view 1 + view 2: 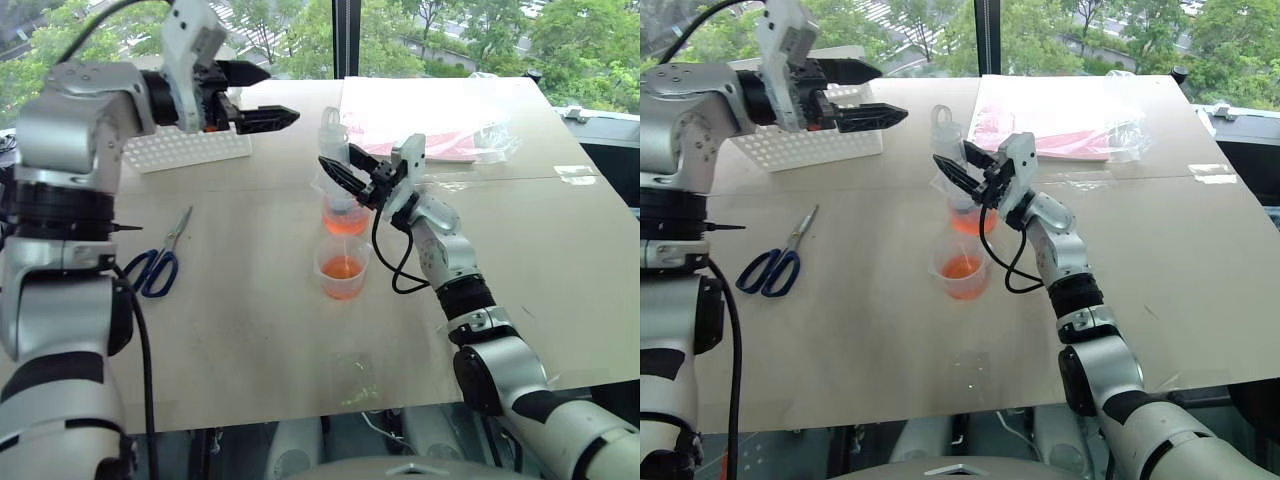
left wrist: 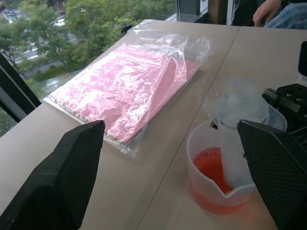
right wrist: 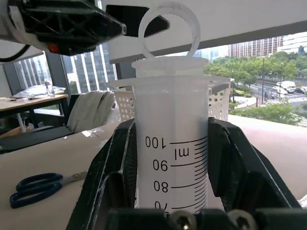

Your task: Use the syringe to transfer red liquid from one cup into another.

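Observation:
The syringe (image 1: pixel 332 135) stands upright, its barrel clamped in my shut right gripper (image 1: pixel 340 165). Its tip reaches down into the far cup (image 1: pixel 345 215), a clear one with a pouring spout (image 2: pixel 225 191) and red liquid (image 2: pixel 211 167) in its bottom. The white plunger ring (image 3: pixel 169 24) sits close above the barrel flange. A second, smaller clear cup (image 1: pixel 343 268) holding red liquid stands just nearer to me. My left gripper (image 1: pixel 280 95) hangs open above the table, up and to the left of the syringe, pointing toward it.
Blue-handled scissors (image 1: pixel 155 265) lie on the left of the table (image 1: pixel 250 340). A white perforated basket (image 1: pixel 190 150) stands at the back left. A pink packet in a clear bag (image 1: pixel 430 115) lies at the back right. A person's hand (image 2: pixel 266 9) rests at the table's end.

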Motion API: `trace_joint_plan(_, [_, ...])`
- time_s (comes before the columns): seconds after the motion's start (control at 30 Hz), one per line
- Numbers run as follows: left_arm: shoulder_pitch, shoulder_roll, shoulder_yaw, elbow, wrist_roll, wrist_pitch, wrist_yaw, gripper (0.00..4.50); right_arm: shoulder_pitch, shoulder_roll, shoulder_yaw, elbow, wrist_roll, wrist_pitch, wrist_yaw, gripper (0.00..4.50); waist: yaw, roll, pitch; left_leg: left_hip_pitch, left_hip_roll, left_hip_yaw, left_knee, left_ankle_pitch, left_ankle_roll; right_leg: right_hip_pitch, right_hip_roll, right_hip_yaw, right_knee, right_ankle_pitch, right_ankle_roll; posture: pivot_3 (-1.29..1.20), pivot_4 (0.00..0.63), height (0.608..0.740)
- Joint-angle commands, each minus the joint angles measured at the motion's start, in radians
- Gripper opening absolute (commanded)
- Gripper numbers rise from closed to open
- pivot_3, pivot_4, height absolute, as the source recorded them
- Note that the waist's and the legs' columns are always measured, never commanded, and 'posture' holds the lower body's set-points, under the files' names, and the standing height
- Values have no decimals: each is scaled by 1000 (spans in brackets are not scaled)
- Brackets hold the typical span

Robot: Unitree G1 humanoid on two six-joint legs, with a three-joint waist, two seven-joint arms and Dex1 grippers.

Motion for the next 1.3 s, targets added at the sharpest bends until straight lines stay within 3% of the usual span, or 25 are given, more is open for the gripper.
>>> trace_joint_plan(0.03, [-75,-54,-4,83,60,-99,-57,4500,-31,1,0,-25,24,-7,44,1569,-1,0,0,0,0,0,0,0,0,0,0,0,0,0,0,0,150,740])
trace_joint_plan(0.33, [-128,-208,-4,227,146,-280,-118,4500,-66,-4,-3,21,29,-9,114,1569,-8,0,0,-1,0,0,0,-1,2,-1,0,1,0,0,0,0,150,740])
trace_joint_plan(0.6, [-158,-264,22,293,181,-332,-144,4500,-101,-9,-10,87,20,-26,162,1481,-9,0,0,-1,0,0,0,-2,3,-1,0,1,1,0,0,0,150,740])
trace_joint_plan(0.7, [-161,-279,31,301,187,-340,-156,3590,-113,-7,-12,106,16,-32,173,1476,-9,0,0,-1,0,0,0,-2,3,-1,0,1,1,0,0,0,150,740])
trace_joint_plan(0.87, [-148,-294,41,296,196,-351,-170,1014,-120,-1,-14,116,11,-38,177,1473,-7,0,0,-1,0,0,0,-2,3,-1,0,1,1,0,0,0,150,740])
trace_joint_plan(0.97, [-150,-301,56,293,192,-350,-161,0,-120,1,-15,116,9,-38,178,1472,-8,0,0,-1,0,0,0,-2,3,-1,0,1,1,0,0,0,150,740])
trace_joint_plan(1.3, [-211,-301,105,335,200,-367,-107,0,-94,7,11,119,-12,-42,184,1467,-9,0,0,-1,0,0,0,-2,3,-1,0,1,2,0,0,0,150,740])
